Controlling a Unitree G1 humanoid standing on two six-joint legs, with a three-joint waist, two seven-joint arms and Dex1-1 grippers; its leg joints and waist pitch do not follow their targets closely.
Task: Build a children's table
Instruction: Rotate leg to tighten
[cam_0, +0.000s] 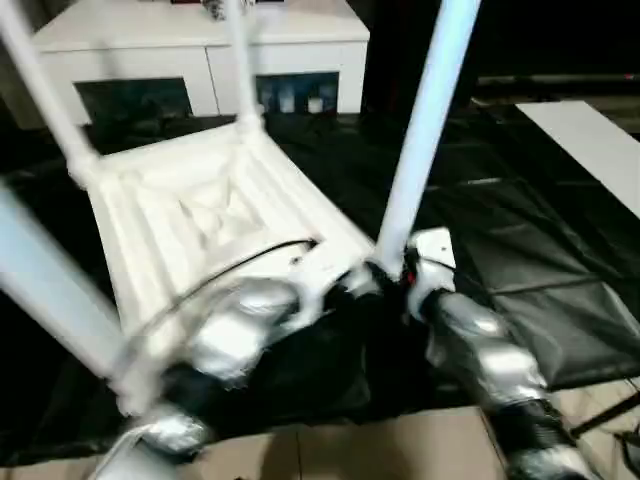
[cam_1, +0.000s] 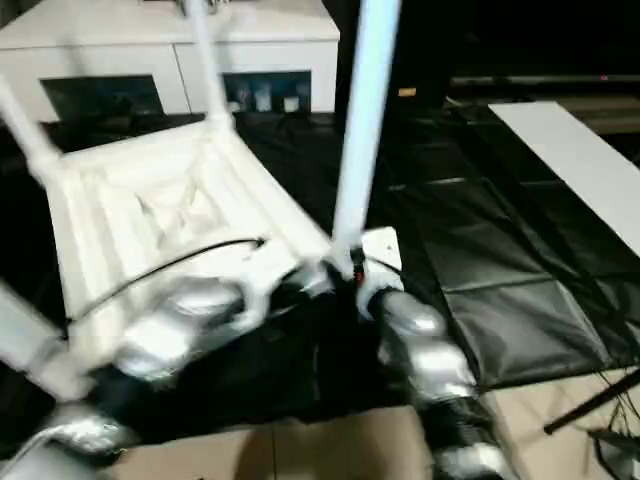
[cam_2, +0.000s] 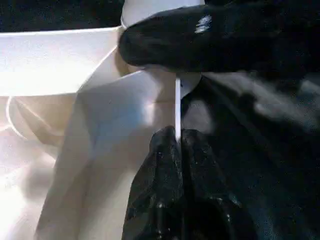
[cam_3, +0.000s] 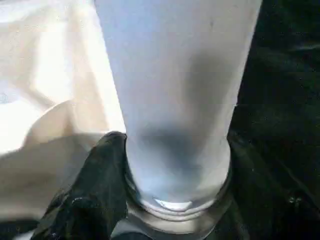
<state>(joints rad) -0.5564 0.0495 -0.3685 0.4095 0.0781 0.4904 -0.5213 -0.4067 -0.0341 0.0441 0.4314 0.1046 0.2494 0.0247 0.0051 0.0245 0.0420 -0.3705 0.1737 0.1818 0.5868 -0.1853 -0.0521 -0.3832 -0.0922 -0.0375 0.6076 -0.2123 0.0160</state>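
The white tabletop (cam_0: 200, 215) lies upside down on a black mat, ribbed underside up. Three legs (cam_0: 45, 95) (cam_0: 240, 60) (cam_0: 50, 290) stand up from its corner sockets. A fourth white leg (cam_0: 425, 120) rises from the near right corner. My right gripper (cam_0: 395, 272) is closed around this leg's base just above the socket, with one black finger (cam_3: 102, 180) pressed against the tube. My left gripper (cam_2: 177, 135) is shut on a thin white edge of the tabletop right beside that corner.
A white cabinet (cam_0: 200, 50) with glass-fronted shelves stands behind the table. A white board (cam_0: 590, 140) lies at the right on the black mat (cam_0: 520, 260). Tan floor (cam_0: 380, 450) shows at the near edge, and a thin dark stand leg (cam_1: 590, 410) crosses it at the right.
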